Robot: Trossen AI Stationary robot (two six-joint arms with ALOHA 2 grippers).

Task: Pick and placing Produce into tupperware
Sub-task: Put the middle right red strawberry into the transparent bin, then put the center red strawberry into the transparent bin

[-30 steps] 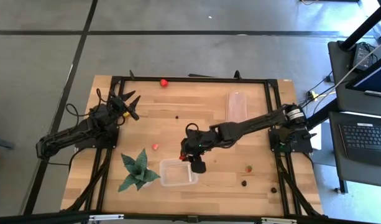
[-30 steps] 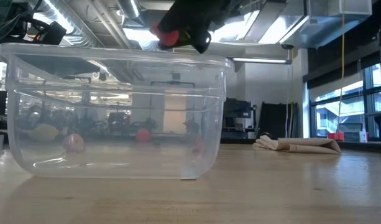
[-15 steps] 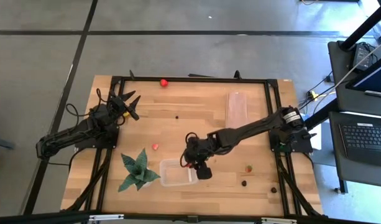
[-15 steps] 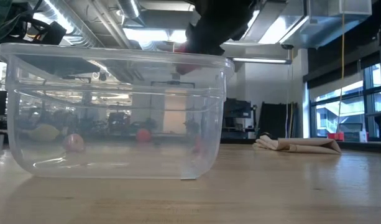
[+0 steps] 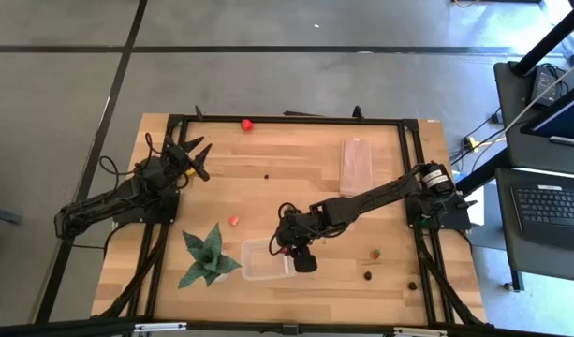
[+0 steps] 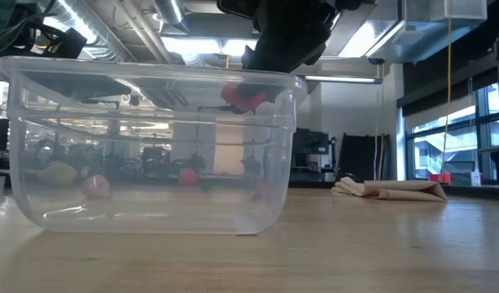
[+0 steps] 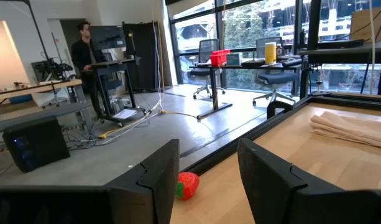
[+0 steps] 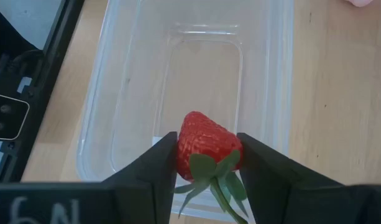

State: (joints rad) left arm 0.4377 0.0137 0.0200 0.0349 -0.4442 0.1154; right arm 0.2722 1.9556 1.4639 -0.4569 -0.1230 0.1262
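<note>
**A:** Reading left to right, what does the overhead panel show?

**B:** First, my left gripper [image 5: 198,159], idle at nine o'clock on the table [image 5: 315,187]; its fingers [image 7: 265,171] stand apart on nothing, with a red fruit [image 7: 187,185] on the boards just beyond them. Next comes the green plant [image 5: 207,255], at about seven o'clock, and a small strawberry [image 5: 234,221] near it.

**A:** And the clear box?

**B:** The tupperware [image 5: 258,262] sits at six o'clock, just beside the plant. My right gripper [image 5: 303,259] is over its right-hand end, clamped on a red strawberry [image 8: 206,146] (leafy stem hanging down). In the level view that berry [image 6: 243,97] is just below the rim.

**A:** Farther right?

**B:** A folded beige cloth [image 5: 356,159] at one o'clock; another strawberry [image 5: 375,254] and two dark berries [image 5: 368,275] toward five o'clock.
</note>
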